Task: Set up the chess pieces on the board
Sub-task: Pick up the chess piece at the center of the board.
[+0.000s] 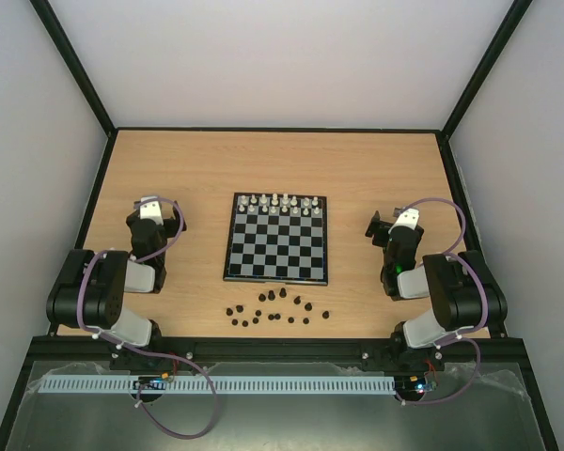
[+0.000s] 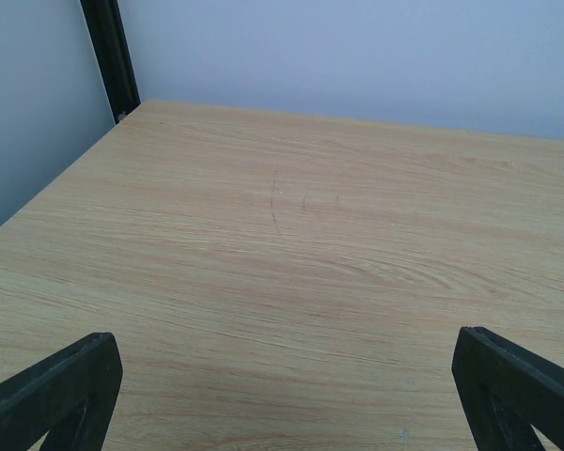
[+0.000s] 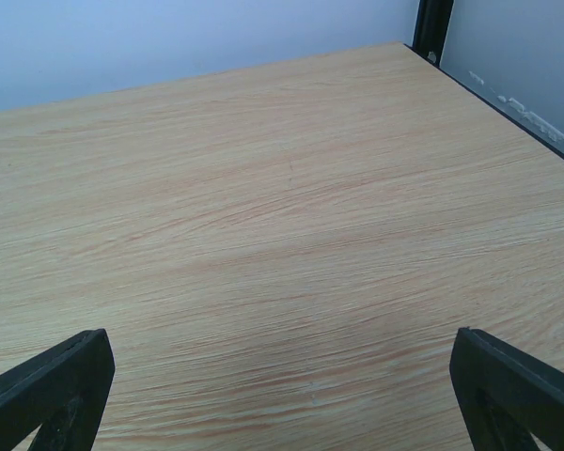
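Observation:
The small checkered board (image 1: 277,239) lies in the middle of the wooden table, with white pieces (image 1: 282,204) standing along its far two rows. Several tiny black chess pieces (image 1: 277,308) lie scattered on the table just in front of the board's near edge. My left gripper (image 1: 153,209) is left of the board, open and empty; the left wrist view (image 2: 282,395) shows only bare wood between its fingers. My right gripper (image 1: 387,224) is right of the board, open and empty, and the right wrist view (image 3: 282,395) also shows only bare wood.
Black frame posts stand at the back corners (image 2: 113,56) (image 3: 430,28). A dark rail (image 1: 282,349) runs along the table's near edge by the arm bases. Pale walls enclose the table on three sides.

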Motion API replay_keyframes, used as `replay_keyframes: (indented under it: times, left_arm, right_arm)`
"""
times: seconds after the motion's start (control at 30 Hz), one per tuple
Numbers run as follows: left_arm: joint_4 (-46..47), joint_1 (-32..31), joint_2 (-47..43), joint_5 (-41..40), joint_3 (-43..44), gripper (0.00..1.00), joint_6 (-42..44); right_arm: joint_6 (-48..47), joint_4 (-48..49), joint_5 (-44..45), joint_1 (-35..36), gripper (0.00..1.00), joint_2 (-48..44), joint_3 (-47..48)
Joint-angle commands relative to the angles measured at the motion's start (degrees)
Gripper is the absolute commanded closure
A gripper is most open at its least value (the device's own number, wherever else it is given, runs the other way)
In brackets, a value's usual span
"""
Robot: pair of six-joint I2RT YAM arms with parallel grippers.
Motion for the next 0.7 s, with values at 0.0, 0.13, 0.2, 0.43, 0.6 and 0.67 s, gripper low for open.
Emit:
replay_keyframes:
  times: [0.0,0.13,0.2,0.43,0.6,0.67]
  left_arm:
    - [2.93,-0.15,-0.02,0.49,0.81,0.01,0.25]
    - [2.93,-0.15,-0.03,0.5,0.88,0.01,0.25]
    - [2.93,-0.15,-0.03,0.53,0.84,0.01,0.26]
    - [3.23,-0.15,-0.2,0.49,0.64,0.01,0.25]
    - [-7.25,-0.49,-4.11,-0.48,4.64,0.01,0.52]
    - [-16.02,-0.5,-6.28,-0.94,8.7,0.01,-0.18]
  right_arm:
    - [-0.19,1.88,0.45,-0.34,0.01,0.21,1.05]
    - [-0.25,1.94,0.43,-0.34,0.01,0.06,1.0]
    - [-0.21,2.02,0.48,-0.35,0.01,0.08,0.91]
    - [-0.25,2.59,0.73,-0.34,0.01,-0.17,0.59]
    - [-1.35,-8.76,-2.41,-0.27,0.01,-10.2,2.2]
    - [0.66,-16.46,-2.28,-0.31,0.01,-16.2,4.11]
